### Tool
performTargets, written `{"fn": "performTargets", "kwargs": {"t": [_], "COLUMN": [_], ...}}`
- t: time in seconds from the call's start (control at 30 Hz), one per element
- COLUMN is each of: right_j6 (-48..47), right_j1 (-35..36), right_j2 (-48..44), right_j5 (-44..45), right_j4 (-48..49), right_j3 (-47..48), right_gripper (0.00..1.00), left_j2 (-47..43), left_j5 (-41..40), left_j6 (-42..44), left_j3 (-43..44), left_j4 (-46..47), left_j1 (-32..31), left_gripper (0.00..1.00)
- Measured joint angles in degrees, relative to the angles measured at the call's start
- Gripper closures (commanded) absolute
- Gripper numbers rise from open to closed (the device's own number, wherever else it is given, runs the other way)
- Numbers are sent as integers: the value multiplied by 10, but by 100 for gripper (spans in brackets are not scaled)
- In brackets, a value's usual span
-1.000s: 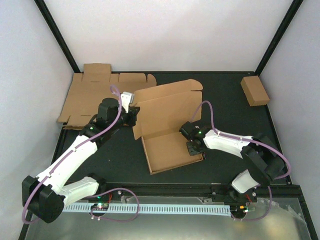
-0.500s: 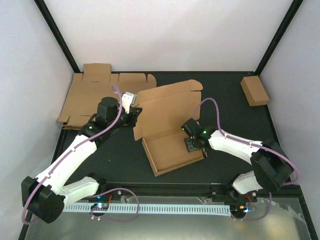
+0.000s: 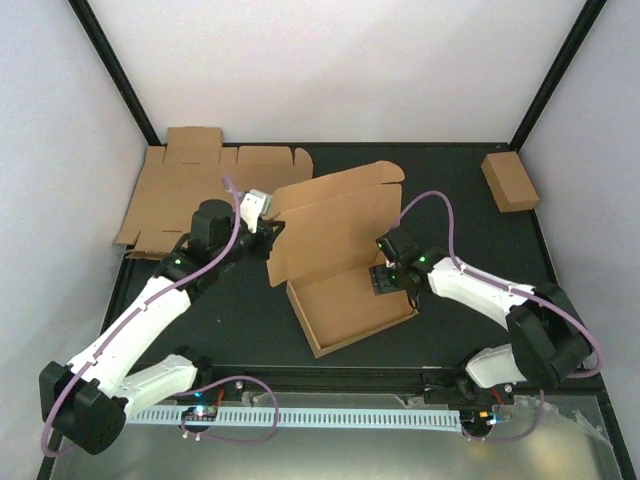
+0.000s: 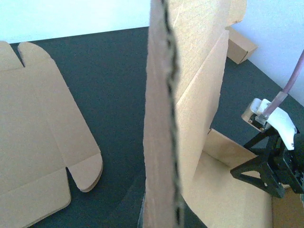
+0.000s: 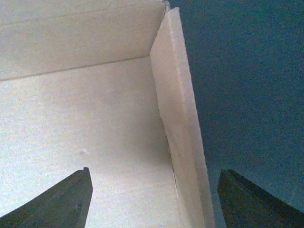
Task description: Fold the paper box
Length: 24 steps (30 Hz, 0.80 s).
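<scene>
Holding paper box (image 3: 345, 300), lid raised, just right of flat cardboard blank (image 3: 190, 195), with left gripper (image 3: 268, 233) pinched tight on lid edge facing that blank. Straddling side wall (image 5: 178, 128) farthest from blank with right gripper (image 3: 385, 283) spread wide, wall running lengthwise between fingers.

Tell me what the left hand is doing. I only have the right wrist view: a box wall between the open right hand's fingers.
Observer: The left hand is shut on the left edge of the lid of the paper box.
Operator: Is that lid up or closed?
Observer: Up. It is raised behind the tray, not folded over it.
Operator: Anything else out there?
Observer: A flat cardboard blank lies at the far left.
</scene>
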Motion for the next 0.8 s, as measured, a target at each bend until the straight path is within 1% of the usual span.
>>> {"fn": "performTargets", "kwargs": {"t": [0.07,0.23,0.33,0.57,0.63,0.8], "right_j6": [-5,-12,-11,-8,-8,3], "right_j1": [0,0,0,0,0,0], "right_j2": [5,4,3,37,42,42], "right_j5": [1,7,15,21,21,23], "right_j4": [6,37,48,61,60,55], "right_j3": [-1,-28,-34,-25,-25,-27], "right_gripper": [25,40,43,54,59,76], "left_j2": [-5,-19,-29,-32,-33,-38], "left_j5": [2,3,3,1,-2,-12], "left_j6": [-2,-7,-9,-10,-10,-10], "left_j3": [-9,-34,-48,-54,-55,-56], "left_j4": [3,17,26,31,32,31], "left_j1": [0,0,0,0,0,0], "left_gripper": [98,98,98,98,98,98]}}
